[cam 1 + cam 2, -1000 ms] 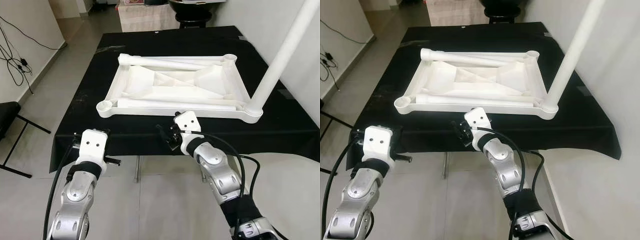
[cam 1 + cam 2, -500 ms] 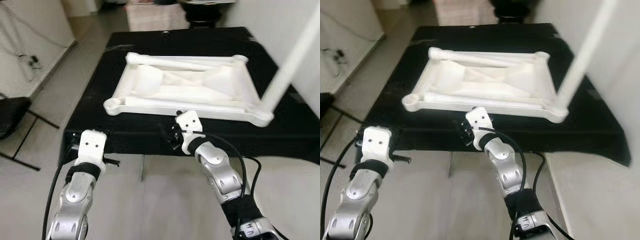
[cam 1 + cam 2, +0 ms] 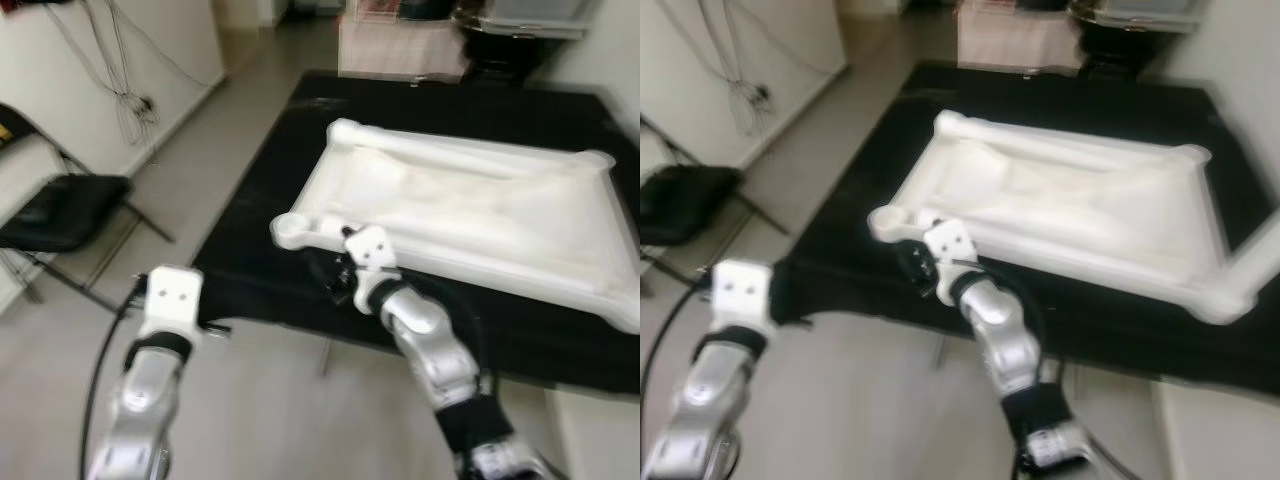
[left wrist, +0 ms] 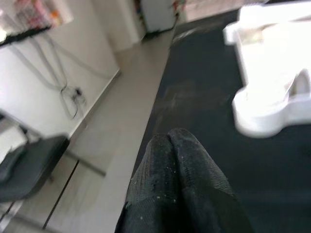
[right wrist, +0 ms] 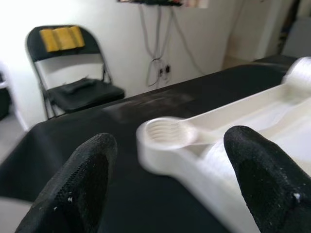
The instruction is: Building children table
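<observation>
My right gripper (image 5: 165, 189) was spread wide w/ nothing between the fingers (image 5: 90, 172), aimed at the threaded corner socket (image 5: 165, 133) of the white table top (image 3: 480, 215), which sat just ahead at 12 o'clock but wasn't touched. From the head cam, that gripper (image 3: 335, 280) hung at the near edge of the black table (image 3: 250, 210), just short of the same socket (image 3: 292, 230) at the frame's near-left corner. The table top lay upside down, flat on the black cloth, w/ loose white legs resting inside it, though blur hid detail. My left gripper (image 4: 177, 155) had its fingers pressed together, empty, off at 9 o'clock by the table's left edge, well apart from the frame. A black folding chair (image 3: 60, 210) stood further out at 10 o'clock. Step in hand, IMO: lining up on an open socket for a leg. Next move prob needs a leg picked from the frame, stood upright over the socket & screwed in.
</observation>
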You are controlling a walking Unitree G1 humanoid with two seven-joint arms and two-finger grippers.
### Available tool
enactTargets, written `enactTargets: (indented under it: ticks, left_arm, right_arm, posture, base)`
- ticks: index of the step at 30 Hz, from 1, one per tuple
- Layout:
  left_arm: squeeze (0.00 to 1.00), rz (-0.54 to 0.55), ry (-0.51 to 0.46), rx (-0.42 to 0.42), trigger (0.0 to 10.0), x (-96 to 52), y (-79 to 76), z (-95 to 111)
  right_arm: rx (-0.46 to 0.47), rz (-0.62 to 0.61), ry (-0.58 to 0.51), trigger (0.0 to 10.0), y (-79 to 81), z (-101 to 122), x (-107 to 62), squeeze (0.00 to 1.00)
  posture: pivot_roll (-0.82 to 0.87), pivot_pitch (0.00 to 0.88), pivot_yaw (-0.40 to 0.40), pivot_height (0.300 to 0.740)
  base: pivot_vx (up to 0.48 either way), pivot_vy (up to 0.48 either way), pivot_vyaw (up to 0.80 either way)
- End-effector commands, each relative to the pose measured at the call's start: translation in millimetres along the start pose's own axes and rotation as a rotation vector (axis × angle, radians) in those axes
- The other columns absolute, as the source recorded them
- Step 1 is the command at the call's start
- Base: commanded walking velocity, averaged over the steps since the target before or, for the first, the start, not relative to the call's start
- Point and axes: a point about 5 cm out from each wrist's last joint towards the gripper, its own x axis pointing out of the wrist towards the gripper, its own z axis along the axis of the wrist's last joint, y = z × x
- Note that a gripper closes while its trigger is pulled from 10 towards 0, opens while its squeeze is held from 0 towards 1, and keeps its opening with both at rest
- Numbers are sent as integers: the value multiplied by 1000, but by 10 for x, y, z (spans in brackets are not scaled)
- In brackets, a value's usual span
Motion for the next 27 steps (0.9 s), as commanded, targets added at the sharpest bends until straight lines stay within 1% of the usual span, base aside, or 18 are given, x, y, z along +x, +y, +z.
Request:
enactTargets:
  ticks: [1, 6, 7, 10, 13, 17, 27]
  left_arm:
    - [0, -8, 12, 0, 10000, -16, -13, -30]
    - [0, -11, 11, -7, 10000, -13, -9, -28]
    - [0, -11, 3, -18, 10000, -14, -3, -19]
    - [0, -18, 2, -3, 10000, -19, -7, -9]
    - [0, -24, 8, 5, 10000, -15, -15, -12]
    - [0, -22, 6, -3, 10000, -12, -12, -14]
    - [0, -33, 3, -13, 10000, -1, -14, -7]
  right_arm:
    - [19, -15, 17, 10000, -49, -49, -35, 0]
    - [27, -16, 13, 10000, -54, -45, -32, 0]
    - [32, -17, 11, 10000, -55, -43, -31, 0]
    - [43, -19, 4, 10000, -60, -38, -33, 0]
    - [49, -22, 8, 10000, -68, -41, -33, 0]
    - [48, -17, 11, 10000, -59, -43, -28, 0]
    - [62, -14, 13, 10000, -65, -39, -17, 0]
  posture:
    - [-37, 88, 51, 740]
    - [-36, 91, 53, 740]
    - [-36, 90, 53, 740]
    - [-35, 92, 53, 740]
    - [-33, 92, 51, 740]
    - [-36, 92, 53, 740]
    - [-33, 99, 54, 740]
  base:
    - [368, 0, 0]
    - [333, 0, 0]
    - [0, 0, 0]
    - [0, 0, 0]
    - [0, 382, 0]
    - [0, 409, -800]
    - [0, 0, -800]
